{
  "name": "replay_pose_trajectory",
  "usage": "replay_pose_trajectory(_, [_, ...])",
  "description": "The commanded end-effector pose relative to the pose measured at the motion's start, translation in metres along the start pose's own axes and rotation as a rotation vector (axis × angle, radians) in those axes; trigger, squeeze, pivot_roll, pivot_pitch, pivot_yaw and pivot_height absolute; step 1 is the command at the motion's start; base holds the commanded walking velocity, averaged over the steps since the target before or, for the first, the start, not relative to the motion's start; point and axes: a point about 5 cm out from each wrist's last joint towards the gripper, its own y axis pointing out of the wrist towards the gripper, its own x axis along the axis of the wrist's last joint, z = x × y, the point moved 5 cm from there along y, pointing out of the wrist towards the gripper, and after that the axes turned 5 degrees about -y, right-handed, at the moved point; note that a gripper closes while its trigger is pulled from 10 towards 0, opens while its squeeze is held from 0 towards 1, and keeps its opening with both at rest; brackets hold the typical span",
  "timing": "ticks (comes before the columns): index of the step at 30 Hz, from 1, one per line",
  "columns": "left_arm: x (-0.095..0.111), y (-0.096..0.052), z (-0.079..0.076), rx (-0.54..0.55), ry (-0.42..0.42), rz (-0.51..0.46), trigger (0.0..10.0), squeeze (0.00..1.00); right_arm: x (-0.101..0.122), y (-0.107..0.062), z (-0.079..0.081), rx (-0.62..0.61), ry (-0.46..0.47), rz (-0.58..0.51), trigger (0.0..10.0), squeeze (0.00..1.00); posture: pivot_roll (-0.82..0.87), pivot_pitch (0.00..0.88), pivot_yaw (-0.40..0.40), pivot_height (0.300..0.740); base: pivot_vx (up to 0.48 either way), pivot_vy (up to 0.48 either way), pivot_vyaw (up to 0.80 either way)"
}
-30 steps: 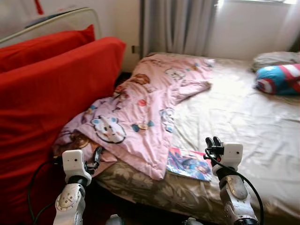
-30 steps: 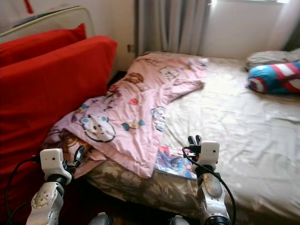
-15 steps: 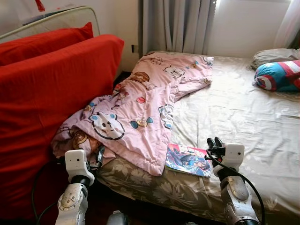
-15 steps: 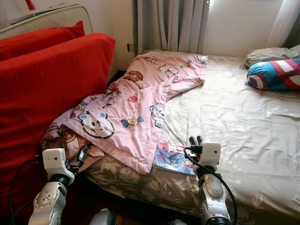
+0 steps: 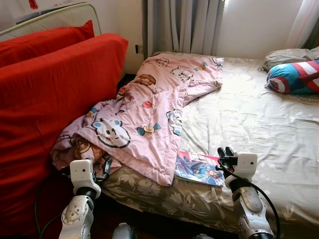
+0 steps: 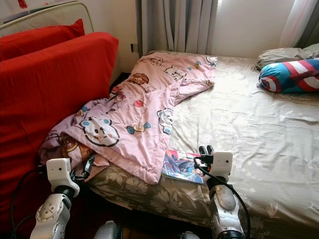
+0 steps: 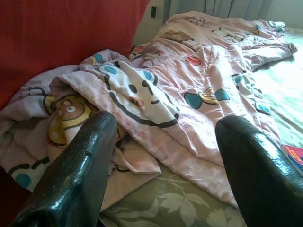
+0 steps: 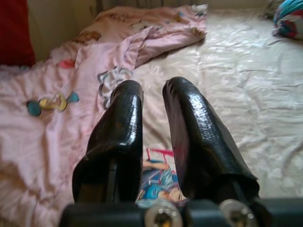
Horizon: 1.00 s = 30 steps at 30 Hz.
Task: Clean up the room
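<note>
Rumpled pink cartoon-print quilt (image 5: 149,114) over beige bed (image 5: 259,124); glossy flat comic book (image 5: 199,169) beside it. Left tool (image 7: 161,156) apart; right tool (image 8: 154,137) nearly together, empty.

quilt (image 5: 149,109): pink, cartoon animals | sofa (image 5: 45,89): red | sheet (image 5: 259,124): beige, floral

Bed (image 5: 259,124) across centre and right of frame, blanket (image 5: 149,114) on its left half, book (image 5: 198,169) at lower centre by the blanket's edge, pillows (image 5: 294,74) upper right, cushions (image 5: 45,84) at left, curtain (image 5: 184,25) top centre.
</note>
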Motion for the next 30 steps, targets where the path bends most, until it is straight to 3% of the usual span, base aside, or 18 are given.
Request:
replay_pose_trajectory(1, [0.006, 0.004, 0.002, -0.014, 0.022, -0.006, 10.0, 0.00, 0.016, 0.006, -0.005, -0.010, -0.003, -0.045, 10.0, 0.00, -0.05, 0.007, 0.010, 0.634, 0.000, 0.000, 0.00])
replay_pose_trajectory(5, [0.011, 0.005, 0.006, -0.011, 0.033, -0.016, 10.0, 0.00, 0.019, 0.007, -0.013, -0.046, 0.024, -0.054, 10.0, 0.00, -0.06, 0.010, 0.009, 0.634, 0.000, 0.000, 0.00])
replay_pose_trajectory(9, [0.012, 0.007, 0.001, -0.018, 0.025, -0.023, 10.0, 0.00, 0.013, 0.005, 0.002, 0.007, 0.018, -0.041, 10.0, 0.00, -0.06, 0.006, 0.008, 0.634, 0.000, 0.000, 0.00])
replay_pose_trajectory(20, [0.008, 0.004, -0.003, -0.009, 0.002, -0.022, 10.0, 0.00, 0.008, 0.005, 0.004, 0.007, 0.010, -0.010, 10.0, 0.00, -0.06, 0.010, -0.002, 0.634, 0.000, 0.000, 0.00])
replay_pose_trajectory(26, [0.008, 0.004, -0.001, 0.003, 0.009, -0.022, 10.0, 0.00, 0.008, 0.004, 0.005, 0.011, -0.003, -0.011, 10.0, 0.00, -0.06, 0.011, -0.002, 0.595, 0.000, 0.000, 0.00])
replay_pose_trajectory(30, [0.007, 0.004, 0.000, 0.003, 0.010, -0.020, 10.0, 0.00, 0.009, 0.004, 0.004, 0.005, 0.011, -0.023, 10.0, 0.00, -0.06, 0.011, 0.000, 0.595, 0.000, 0.000, 0.00])
